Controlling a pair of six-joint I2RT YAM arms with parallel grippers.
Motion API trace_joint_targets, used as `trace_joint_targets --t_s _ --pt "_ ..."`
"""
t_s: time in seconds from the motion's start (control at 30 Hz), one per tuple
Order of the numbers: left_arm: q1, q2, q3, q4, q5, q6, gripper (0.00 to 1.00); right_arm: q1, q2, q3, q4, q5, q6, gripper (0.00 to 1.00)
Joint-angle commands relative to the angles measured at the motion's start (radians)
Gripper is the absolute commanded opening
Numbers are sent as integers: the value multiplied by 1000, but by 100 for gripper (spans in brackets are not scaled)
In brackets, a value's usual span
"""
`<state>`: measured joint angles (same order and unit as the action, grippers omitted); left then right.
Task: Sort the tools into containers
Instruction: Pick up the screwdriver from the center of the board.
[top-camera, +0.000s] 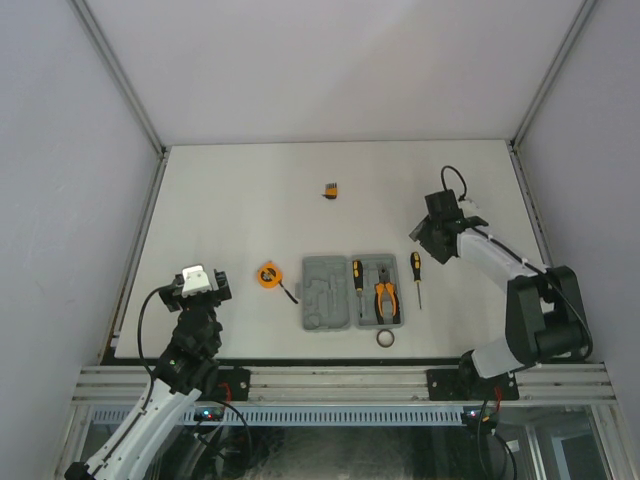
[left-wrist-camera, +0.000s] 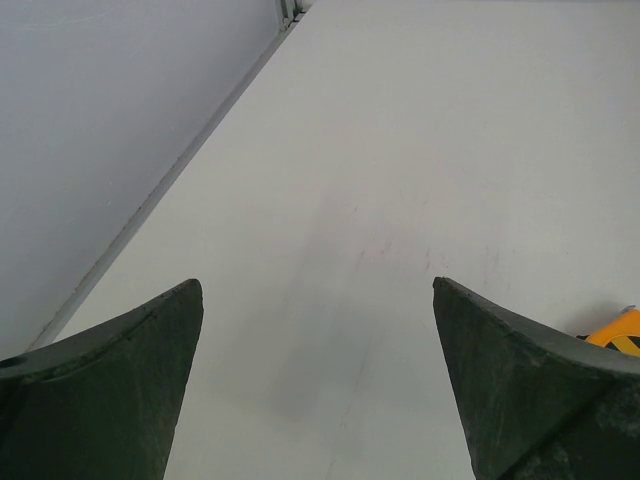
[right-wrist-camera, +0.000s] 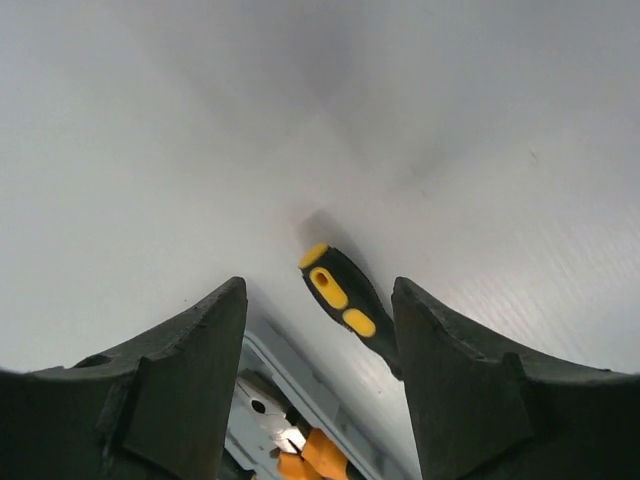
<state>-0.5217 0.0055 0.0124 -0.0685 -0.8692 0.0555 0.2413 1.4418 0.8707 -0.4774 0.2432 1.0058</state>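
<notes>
The grey tool case (top-camera: 322, 295) lies open near the front edge; orange-handled pliers (top-camera: 386, 299) and one black-and-orange screwdriver (top-camera: 357, 277) lie in its right half. A second screwdriver (top-camera: 417, 274) lies on the table right of the case; the right wrist view shows its handle (right-wrist-camera: 343, 300) and the pliers (right-wrist-camera: 300, 452). The round orange tape measure (top-camera: 267, 275) sits left of the case. A small ring (top-camera: 385, 339) lies in front of the case. A tiny orange-black block (top-camera: 331, 189) lies farther back. My right gripper (top-camera: 432, 240) is open, just above and behind the loose screwdriver. My left gripper (top-camera: 201, 283) is open and empty at the left.
The white table (top-camera: 250, 200) is fenced by metal rails and grey walls at left, back and right. A rail (top-camera: 340, 380) runs along the front edge by the arm bases. A sliver of the tape measure (left-wrist-camera: 622, 330) shows past my left gripper's right finger.
</notes>
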Motion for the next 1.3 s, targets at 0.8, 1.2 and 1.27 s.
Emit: trace_joint_targets --t_s 0.8,1.2,1.27 --pt "-1 -206 -83 12 -10 7 100 72 303 202 -154 -68 -457 30" --pt "-1 -177 -81 30 -7 8 100 89 165 173 -186 19 -468 9" --pt "0 -164 -78 35 -6 7 100 90 151 166 -192 18 -467 8"
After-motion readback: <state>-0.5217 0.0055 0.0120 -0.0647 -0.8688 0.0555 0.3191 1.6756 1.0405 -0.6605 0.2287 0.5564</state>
